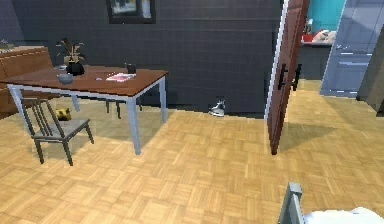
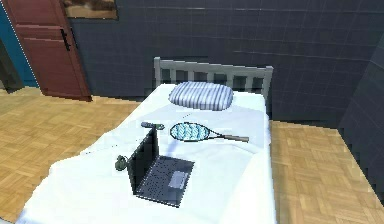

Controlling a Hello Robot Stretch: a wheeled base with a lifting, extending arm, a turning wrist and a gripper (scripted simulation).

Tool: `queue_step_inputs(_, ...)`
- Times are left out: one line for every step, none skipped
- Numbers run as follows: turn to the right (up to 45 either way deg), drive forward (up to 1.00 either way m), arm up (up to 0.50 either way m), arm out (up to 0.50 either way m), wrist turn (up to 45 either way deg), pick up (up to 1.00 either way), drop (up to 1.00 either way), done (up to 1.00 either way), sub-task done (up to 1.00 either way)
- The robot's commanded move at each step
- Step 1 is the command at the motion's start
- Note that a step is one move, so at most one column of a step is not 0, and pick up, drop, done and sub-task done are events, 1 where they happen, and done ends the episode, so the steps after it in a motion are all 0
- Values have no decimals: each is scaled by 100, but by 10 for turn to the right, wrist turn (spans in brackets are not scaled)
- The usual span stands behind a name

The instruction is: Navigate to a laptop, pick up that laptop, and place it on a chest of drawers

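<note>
A dark laptop lies open on the white bed, near the bed's foot in the arm side view, its screen standing up on the left. At the forward view's left edge, behind the table, stands a brown wooden piece of furniture that may be a chest of drawers.
On the bed lie a striped pillow, a tennis racket, a small dark bar and a small green thing. Ahead stand a brown-topped table with a plant, a grey chair and an open red-brown door. Wood floor lies between them.
</note>
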Motion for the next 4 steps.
queue_step_inputs(0, 0, 0, 36, 0, 0, 0, 0, 0)
queue_step_inputs(0, 0, 0, 0, 450, 0, 0, 0, 0)
queue_step_inputs(0, 0, 0, 0, 450, 0, 0, 0, 0)
queue_step_inputs(0, 0, 0, 0, 450, 0, 0, 0, 0)
